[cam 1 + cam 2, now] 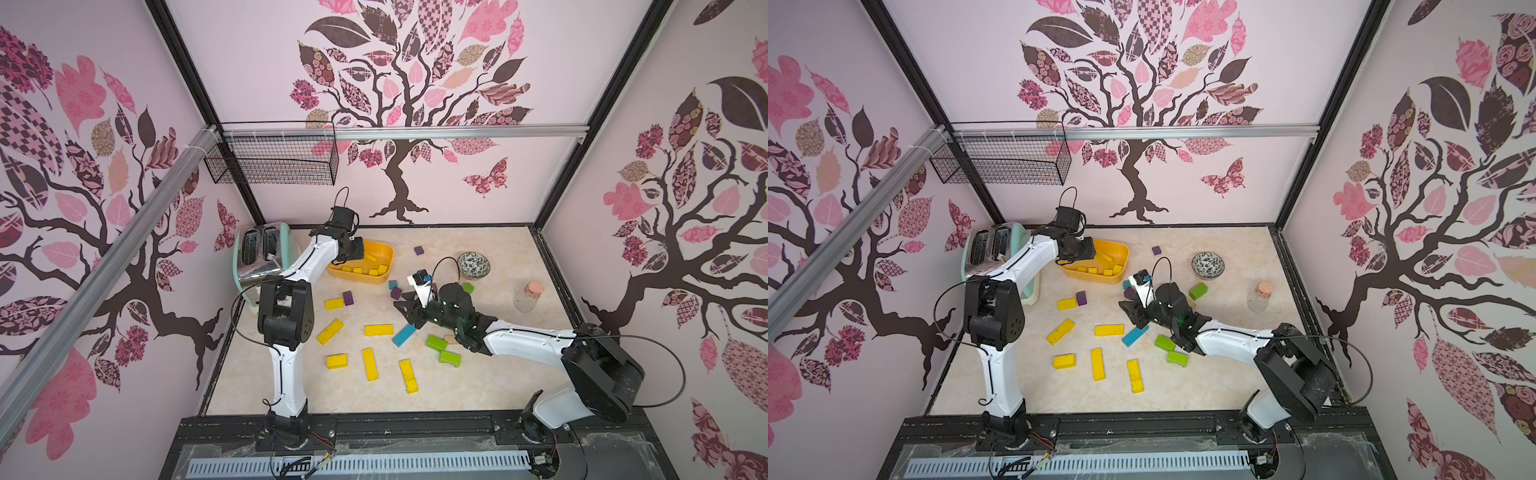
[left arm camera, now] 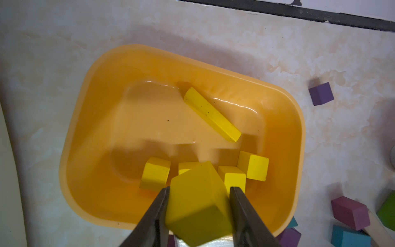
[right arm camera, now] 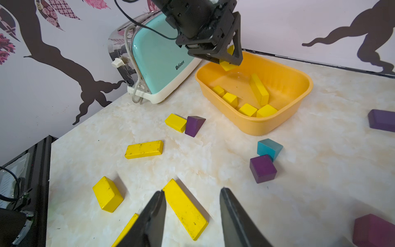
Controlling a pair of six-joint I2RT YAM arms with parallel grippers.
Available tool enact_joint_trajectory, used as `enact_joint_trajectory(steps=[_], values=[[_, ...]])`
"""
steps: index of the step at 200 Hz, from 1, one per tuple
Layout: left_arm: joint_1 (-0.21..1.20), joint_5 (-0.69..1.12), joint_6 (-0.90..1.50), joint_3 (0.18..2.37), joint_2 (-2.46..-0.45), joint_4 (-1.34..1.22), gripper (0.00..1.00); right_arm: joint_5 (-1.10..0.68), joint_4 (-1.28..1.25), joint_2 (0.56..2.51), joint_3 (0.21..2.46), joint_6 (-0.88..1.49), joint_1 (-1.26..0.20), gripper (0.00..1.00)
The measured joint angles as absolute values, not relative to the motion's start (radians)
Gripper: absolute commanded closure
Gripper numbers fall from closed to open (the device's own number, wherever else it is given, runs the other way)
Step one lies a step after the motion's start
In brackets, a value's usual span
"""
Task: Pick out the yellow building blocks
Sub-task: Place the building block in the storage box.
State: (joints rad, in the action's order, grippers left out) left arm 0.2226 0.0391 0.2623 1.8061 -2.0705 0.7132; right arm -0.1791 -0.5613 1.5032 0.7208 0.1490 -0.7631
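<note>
Marbled tabletop (image 1: 478, 382): bright yellow cube (image 2: 198, 211) tilted inside left hand (image 2: 200, 188) over orange tub (image 2: 85, 107), grip unclear; right hand (image 3: 192, 190) spread.

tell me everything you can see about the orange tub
The tub is orange-yellow glossy plastic, a rounded rectangle with sloped walls, upright on the table beside the toaster. Inside lie one long yellow bar and four yellow cubes. The left gripper hangs over it with another cube between its jaws.
</note>
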Motion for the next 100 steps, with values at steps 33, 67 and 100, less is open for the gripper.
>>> enact_joint_trajectory(steps=[33,67,100], values=[[0.221,0.053,0.26,1.814,-2.07,0.688,0.37,-0.179,-0.559,1.512,0.721,0.142,-0.762,0.53],[0.223,0.061,0.26,1.814,-2.061,0.689,0.37,-0.184,-0.54,1.512,0.723,0.135,-0.762,0.53],[0.222,0.074,0.262,1.779,-1.995,0.683,0.39,-0.196,-0.522,1.496,0.729,0.135,-0.762,0.53]])
